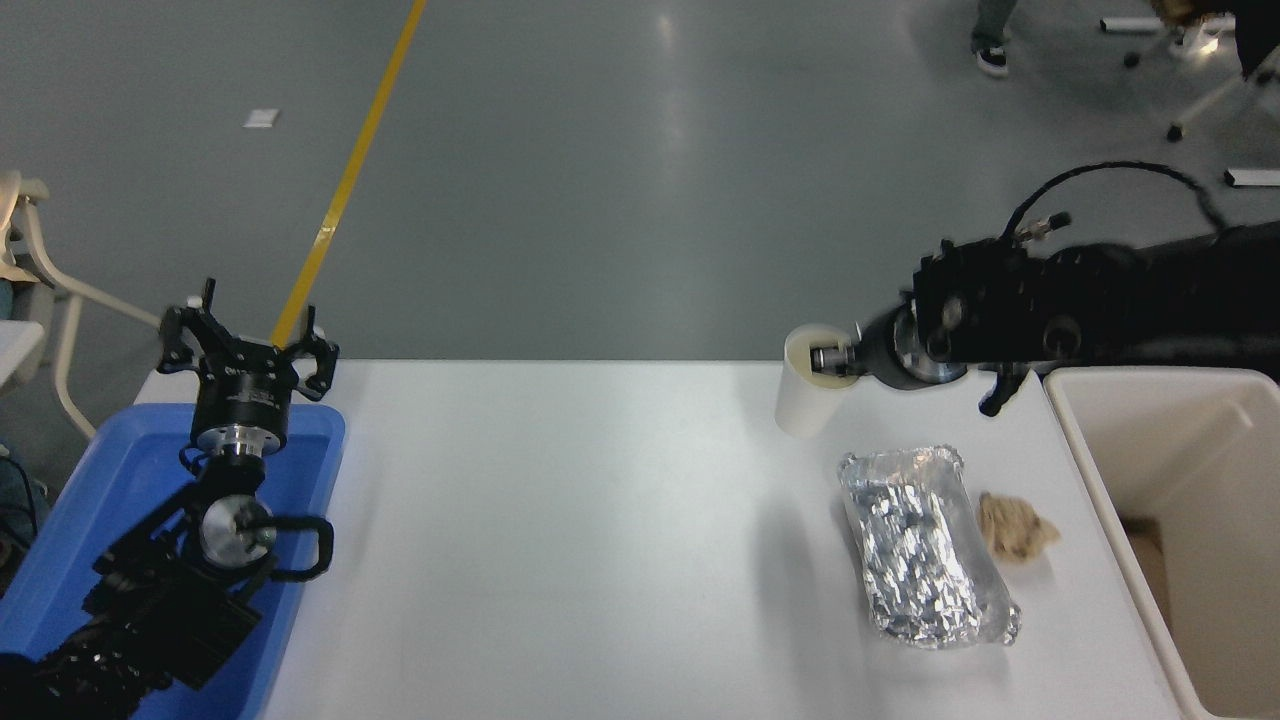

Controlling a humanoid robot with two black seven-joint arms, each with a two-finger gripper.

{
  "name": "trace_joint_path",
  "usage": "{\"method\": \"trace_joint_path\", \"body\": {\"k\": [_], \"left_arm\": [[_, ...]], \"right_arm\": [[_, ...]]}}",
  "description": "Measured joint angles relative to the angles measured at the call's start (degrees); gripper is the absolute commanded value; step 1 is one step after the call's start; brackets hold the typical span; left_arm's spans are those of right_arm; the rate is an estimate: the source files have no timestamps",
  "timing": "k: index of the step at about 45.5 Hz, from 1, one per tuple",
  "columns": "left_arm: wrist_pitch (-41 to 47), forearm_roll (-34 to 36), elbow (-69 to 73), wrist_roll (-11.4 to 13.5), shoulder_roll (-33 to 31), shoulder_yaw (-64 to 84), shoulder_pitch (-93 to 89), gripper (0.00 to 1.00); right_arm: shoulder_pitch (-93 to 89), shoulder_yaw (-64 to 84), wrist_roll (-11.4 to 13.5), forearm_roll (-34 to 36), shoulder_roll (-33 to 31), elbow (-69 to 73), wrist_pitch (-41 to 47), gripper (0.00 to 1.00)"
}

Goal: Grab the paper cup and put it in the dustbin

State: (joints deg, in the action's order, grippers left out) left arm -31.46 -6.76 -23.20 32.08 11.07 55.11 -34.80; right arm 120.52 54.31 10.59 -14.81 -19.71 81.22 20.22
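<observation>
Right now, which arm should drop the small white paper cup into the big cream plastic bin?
Right: its claw grips the small white paper cup beside the cream bin; the left claw is parked far away.

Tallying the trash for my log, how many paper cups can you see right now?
1. The paper cup is held at its rim by the right gripper, above the table's far edge, left of the dustbin. The dustbin's inside is partly out of view, so more may be hidden.
</observation>
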Motion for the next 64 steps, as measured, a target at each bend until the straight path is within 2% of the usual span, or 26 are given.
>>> {"method": "trace_joint_path", "body": {"k": [12, 26, 30, 37, 47, 52, 58, 64], "left_arm": [[0.00, 0.01, 0.00, 0.00, 0.00, 0.00, 0.00, 0.99], [0.00, -0.03, 0.00, 0.07, 0.00, 0.05, 0.00, 0.99], [0.00, -0.03, 0.00, 0.09, 0.00, 0.07, 0.00, 0.99], [0.00, -0.04, 0.00, 0.09, 0.01, 0.09, 0.00, 0.99], [-0.02, -0.01, 0.00, 0.08, 0.00, 0.09, 0.01, 0.99], [-0.03, -0.02, -0.02, 0.09, -0.01, 0.09, 0.00, 0.99], [-0.03, -0.02, -0.04, 0.08, -0.02, 0.08, -0.01, 0.99], [-0.02, -0.03, -0.01, 0.09, -0.01, 0.08, 0.00, 0.99]], "right_arm": [[13.11, 0.70, -0.19, 0.12, -4.02, 3.70, 12.66, 0.00], [18.39, 4.25, -0.18, -0.73, -6.36, 4.46, 16.88, 0.00], [18.96, 6.42, -0.20, -2.85, -8.14, 3.89, 17.23, 0.00], [18.57, 10.28, -0.70, -10.79, -13.96, 0.98, 17.46, 0.00], [12.16, 12.89, -3.53, -20.78, -24.98, -9.29, 16.26, 0.00], [5.01, 13.28, -6.21, -23.63, -29.67, -16.52, 11.78, 0.00], [-5.89, 12.45, -9.03, -24.35, -33.27, -24.84, 4.51, 0.00], [-19.85, 8.12, -10.76, -20.45, -35.40, -31.65, -1.88, 0.00]]}}
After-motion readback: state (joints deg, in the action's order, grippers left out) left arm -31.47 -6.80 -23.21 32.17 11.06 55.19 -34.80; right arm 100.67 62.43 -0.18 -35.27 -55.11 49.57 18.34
